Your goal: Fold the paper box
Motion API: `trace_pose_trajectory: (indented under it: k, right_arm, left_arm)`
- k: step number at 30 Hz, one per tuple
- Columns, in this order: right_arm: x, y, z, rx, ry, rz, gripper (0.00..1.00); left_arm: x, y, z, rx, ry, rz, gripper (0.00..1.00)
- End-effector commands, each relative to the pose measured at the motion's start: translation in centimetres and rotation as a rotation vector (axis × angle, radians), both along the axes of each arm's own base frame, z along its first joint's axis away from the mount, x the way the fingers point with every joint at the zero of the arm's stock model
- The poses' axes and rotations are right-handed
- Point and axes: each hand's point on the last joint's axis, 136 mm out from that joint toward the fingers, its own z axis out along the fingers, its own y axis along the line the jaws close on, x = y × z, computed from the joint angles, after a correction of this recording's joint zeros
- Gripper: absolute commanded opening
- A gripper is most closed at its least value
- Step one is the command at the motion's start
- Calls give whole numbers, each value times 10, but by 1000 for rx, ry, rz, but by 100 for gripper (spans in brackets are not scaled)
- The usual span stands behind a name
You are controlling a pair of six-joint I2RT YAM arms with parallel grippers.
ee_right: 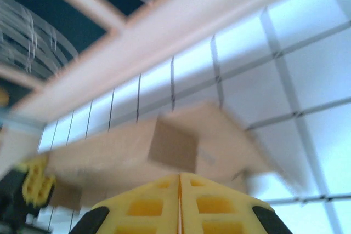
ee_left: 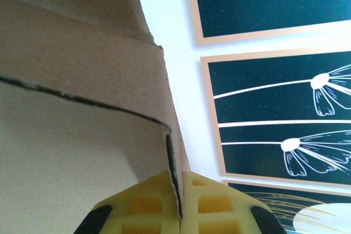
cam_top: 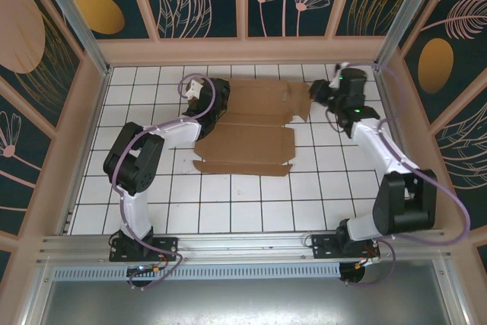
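Observation:
The paper box (cam_top: 243, 127) is a flat brown die-cut sheet with flaps on the white tiled floor, its back left corner lifted. My left gripper (cam_top: 199, 95) is at that corner. In the left wrist view its yellow fingers (ee_left: 153, 204) are shut on a thin cardboard edge (ee_left: 71, 135). My right gripper (cam_top: 314, 94) hovers at the sheet's back right flap. In the blurred right wrist view the right gripper (ee_right: 179, 178) is shut with no cardboard between the pads. A raised flap (ee_right: 174, 145) stands just beyond the tips.
Tan walls with dark floral panels (cam_top: 243, 43) enclose the tiled floor (cam_top: 243, 203) on three sides, close behind both grippers. The arm bases stand on a metal rail (cam_top: 243, 245) at the near edge.

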Motion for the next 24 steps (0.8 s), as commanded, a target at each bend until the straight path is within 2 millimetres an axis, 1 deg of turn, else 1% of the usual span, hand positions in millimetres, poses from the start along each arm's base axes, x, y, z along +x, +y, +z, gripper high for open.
trace_pose_trajectory:
  k: [1,2,4,5,6,8,9,14,18,22,24]
  right_arm:
    - [7,-49,-44,-69,82,-165,11]
    - [13,-55,-56,-55,103,-162,13]
    - [25,-57,-78,-72,137,-112,16]
    - [30,-56,-93,-105,170,-88,17]
    - [35,-52,-106,-124,196,-44,18]
    - [40,-38,-132,-142,229,70,18]
    - [42,-32,-140,-163,232,108,18]
    - [46,8,-152,-228,155,311,17]
    - [45,27,-153,-227,119,393,14]
    - [34,47,-148,-224,82,501,12]
    - [26,53,-147,-239,70,525,12]
  left_arm:
    - [4,3,-19,40,72,4,0]
    - [5,3,-18,38,70,3,0]
    - [7,3,-19,31,71,-2,0]
    - [7,2,-18,28,69,-5,0]
    - [7,0,-18,25,67,-12,0]
    - [7,-1,-20,19,72,-20,0]
    - [6,-2,-21,15,73,-24,0]
    - [5,-2,-22,19,74,-29,0]
    - [6,-4,-20,16,67,-38,0]
    - [7,-3,-18,11,61,-41,0]
    - [7,-2,-17,10,59,-41,0]
